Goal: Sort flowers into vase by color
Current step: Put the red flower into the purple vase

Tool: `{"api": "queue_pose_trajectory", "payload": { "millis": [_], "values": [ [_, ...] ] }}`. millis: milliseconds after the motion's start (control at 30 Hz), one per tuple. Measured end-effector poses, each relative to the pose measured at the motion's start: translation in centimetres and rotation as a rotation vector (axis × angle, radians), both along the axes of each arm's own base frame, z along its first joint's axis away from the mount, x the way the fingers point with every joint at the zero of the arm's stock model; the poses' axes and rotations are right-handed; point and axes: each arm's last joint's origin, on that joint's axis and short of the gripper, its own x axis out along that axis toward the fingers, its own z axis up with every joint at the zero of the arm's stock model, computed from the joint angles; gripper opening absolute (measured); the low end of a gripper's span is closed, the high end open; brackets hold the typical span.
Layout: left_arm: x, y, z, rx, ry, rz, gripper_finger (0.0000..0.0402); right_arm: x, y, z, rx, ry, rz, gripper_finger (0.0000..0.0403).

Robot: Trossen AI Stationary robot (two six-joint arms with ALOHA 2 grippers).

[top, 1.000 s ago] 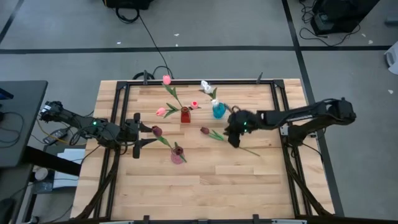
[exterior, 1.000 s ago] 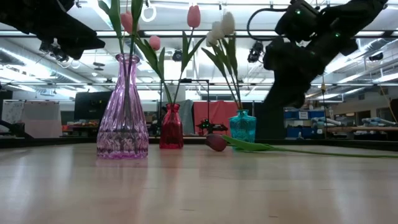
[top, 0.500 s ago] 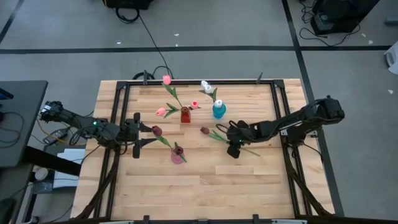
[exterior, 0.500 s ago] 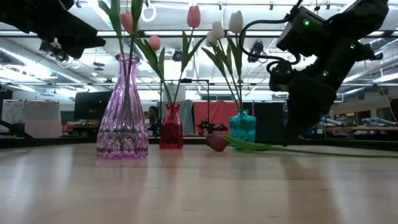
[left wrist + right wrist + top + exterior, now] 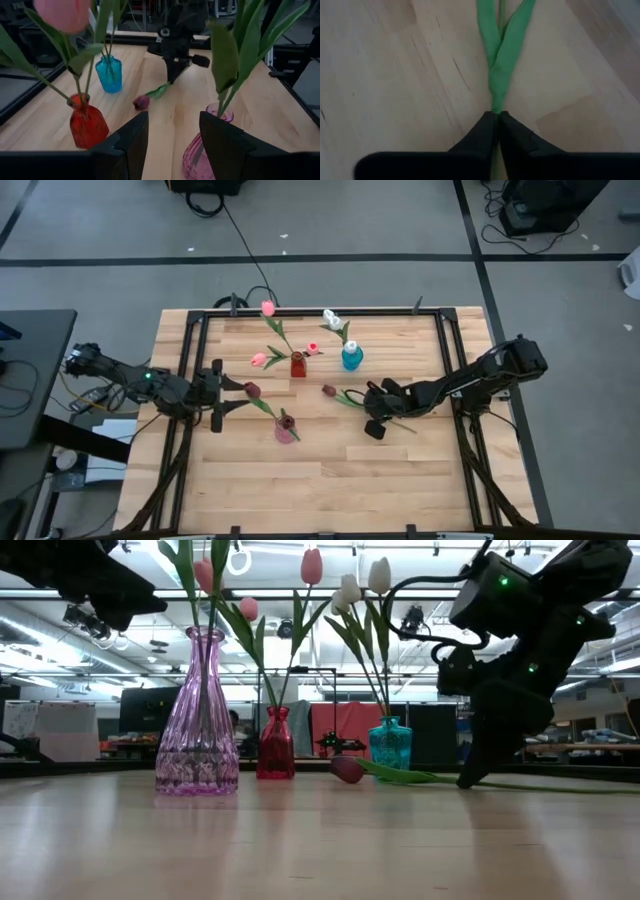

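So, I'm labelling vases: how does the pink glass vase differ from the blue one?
The pink vase is taller and flared at the base, and ribbed; the blue vase is short and squat. The pink vase holds stems with dark heads; the blue vase holds white tulips. Both are translucent glass, upright on the table.

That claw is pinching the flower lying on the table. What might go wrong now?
The right gripper has its jaws closed on the thin green stem of the maroon tulip, a narrow hold, so the stem may slip or twist as it lifts. The long stem could droop and swing. On the way to a vase, it might brush the blue vase standing close by, which looks light enough to tip.
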Motion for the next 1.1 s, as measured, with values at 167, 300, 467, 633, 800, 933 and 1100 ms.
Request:
{"api": "queue_pose_trajectory", "payload": {
  "millis": [167,300,467,633,800,933,1100],
  "values": [
    [-0.6,0.2,0.7,0.003,-0.004,-0.001,0.0181,-0.1,0.0,0.4,0.009,-0.02,-0.001,0.0011],
    [-0.8,0.3,1.0,0.021,-0.034,-0.007,0.0181,-0.3,0.0,1.6,0.024,-0.068,0.038,0.0007],
    [-0.8,0.3,1.5,0.043,-0.081,-0.014,0.0181,0.0,0.1,4.7,0.008,-0.269,0.087,0.0006],
    [-1.0,0.3,2.2,0.033,-0.093,-0.037,0.0181,0.2,0.2,8.3,-0.016,-0.519,0.18,0.0005],
    [-2.0,0.8,5.8,0.051,-0.151,-0.019,0.0181,-0.1,0.0,11.9,-0.055,-0.771,0.221,0.0005],
    [-2.3,0.9,7.3,0.085,-0.172,-0.019,0.0181,0.1,-0.3,13.5,-0.09,-0.92,0.234,0.0005],
    [-2.7,1.2,9.5,0.1,-0.22,0.011,0.0181,1.2,-0.3,15.1,-0.115,-1.038,0.28,0.0005]
  ]
}}
